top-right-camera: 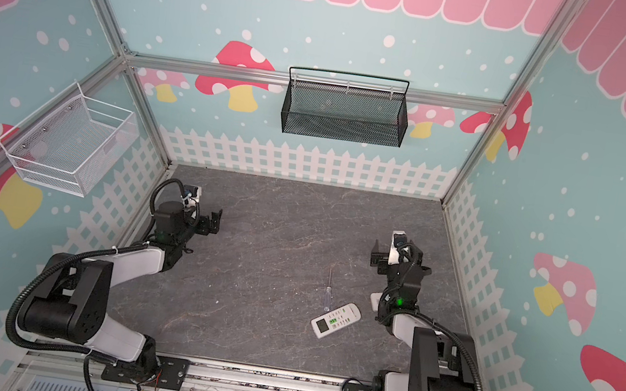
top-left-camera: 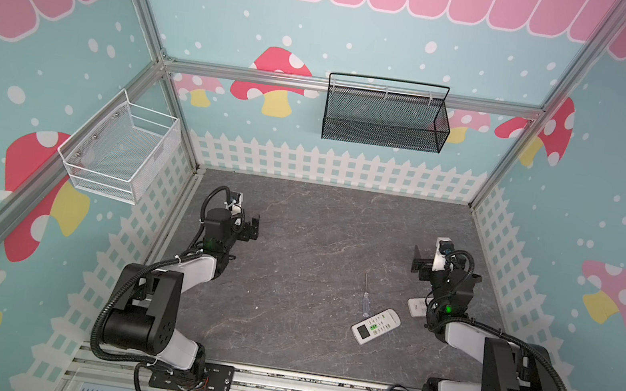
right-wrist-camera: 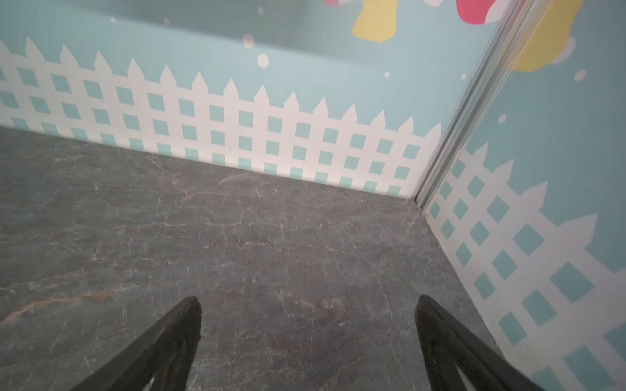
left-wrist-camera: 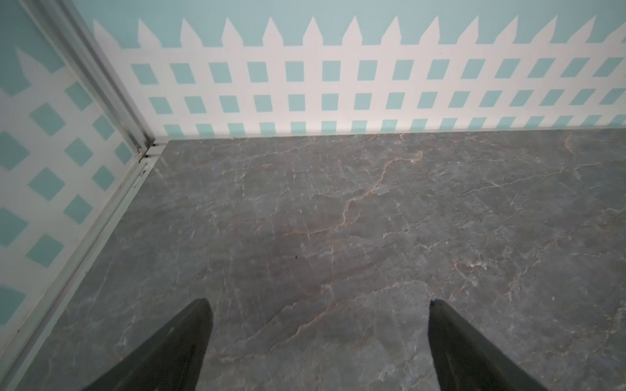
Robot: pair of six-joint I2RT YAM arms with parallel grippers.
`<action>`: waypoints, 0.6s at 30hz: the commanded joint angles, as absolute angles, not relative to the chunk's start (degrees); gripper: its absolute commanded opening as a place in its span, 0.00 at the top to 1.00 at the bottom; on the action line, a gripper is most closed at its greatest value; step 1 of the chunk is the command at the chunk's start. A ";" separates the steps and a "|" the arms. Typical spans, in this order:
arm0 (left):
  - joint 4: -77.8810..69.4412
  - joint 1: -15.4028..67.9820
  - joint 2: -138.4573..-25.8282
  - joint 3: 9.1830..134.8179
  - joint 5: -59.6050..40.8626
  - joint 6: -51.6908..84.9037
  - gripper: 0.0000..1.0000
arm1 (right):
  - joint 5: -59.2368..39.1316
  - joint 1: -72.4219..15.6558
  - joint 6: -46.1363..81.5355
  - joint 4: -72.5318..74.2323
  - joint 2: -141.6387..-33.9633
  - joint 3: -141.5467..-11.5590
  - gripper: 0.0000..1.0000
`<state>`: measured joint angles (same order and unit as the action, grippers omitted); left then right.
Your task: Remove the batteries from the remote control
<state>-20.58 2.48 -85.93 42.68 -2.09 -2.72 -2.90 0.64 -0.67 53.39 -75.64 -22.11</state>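
The table (top-left-camera: 295,244) is a dark grey slab veined like stone, boxed on three sides by teal walls (top-left-camera: 368,36) printed with red and pink mushrooms, white dots, a pink scalloped band up high and a white fence (top-left-camera: 332,168) along the foot. A metal frame (top-left-camera: 237,72) runs along the corners and across the back wall. A black basket (top-left-camera: 384,131) hangs from the frame's rear bar, and a white basket (top-left-camera: 119,159) is fixed to the left wall. The remote (top-left-camera: 375,326) lies face up on the table, right of the middle and toward the front edge, at a slant, its screen end nearer the front. Its batteries do not show from this side. A screwdriver (top-left-camera: 365,297) lies just behind it, shaft pointing to the back wall; whether its handle touches the remote is not clear. A second white piece (top-left-camera: 415,307) lies partly hidden under the right arm. The left gripper (top-left-camera: 254,229) hangs over bare table near the left wall, jaws spread wide and holding nothing. The right gripper (top-left-camera: 416,259) hangs near the right wall, behind the remote and well apart from it, jaws likewise wide and empty. Both wrist views show only bare slab between the fingers.
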 commanded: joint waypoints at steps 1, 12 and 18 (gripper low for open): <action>2.20 4.34 -85.51 52.21 -7.08 -6.80 0.00 | -9.78 0.18 -1.79 46.12 -71.63 -24.44 0.00; 24.33 9.49 -81.53 61.29 -12.21 5.02 0.00 | -31.76 -4.13 -21.34 24.77 -61.04 -33.52 0.01; 23.04 9.41 -79.69 58.00 -13.10 0.52 0.00 | -39.02 -5.14 -33.32 3.91 -63.06 -42.73 0.00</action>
